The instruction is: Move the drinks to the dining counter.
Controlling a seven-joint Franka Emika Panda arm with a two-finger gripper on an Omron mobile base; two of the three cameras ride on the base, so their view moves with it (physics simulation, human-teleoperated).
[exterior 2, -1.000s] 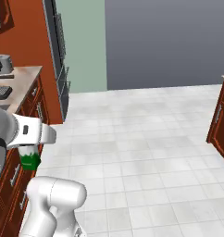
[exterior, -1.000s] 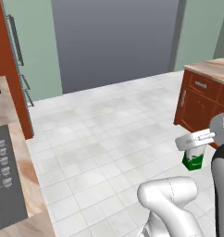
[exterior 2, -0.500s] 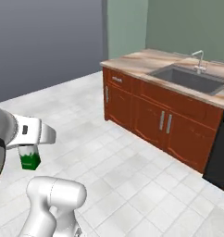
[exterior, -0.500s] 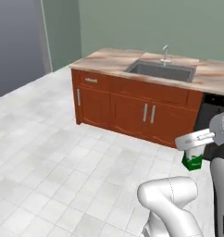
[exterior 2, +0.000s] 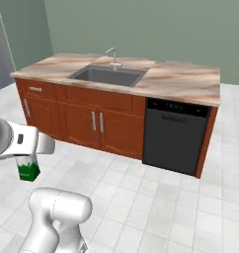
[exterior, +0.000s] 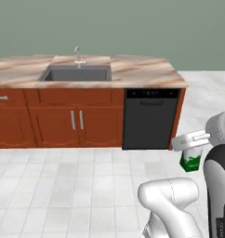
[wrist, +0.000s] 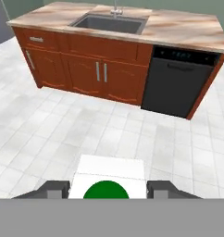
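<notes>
Arm folded low over the floor, jaws seemingly clamped on the white carton.

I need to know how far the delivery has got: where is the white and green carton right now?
The carton hangs in the shut gripper above the tiled floor, in front of the dining counter, nearest its dishwasher end.

The two dark fingertips of the gripper press against either side of a white carton with a round green top. Beyond it, across pale floor tiles, stands the beige marble-patterned counter. A grey sink is set in the counter, with red-brown cabinet doors and a black dishwasher front below.
</notes>
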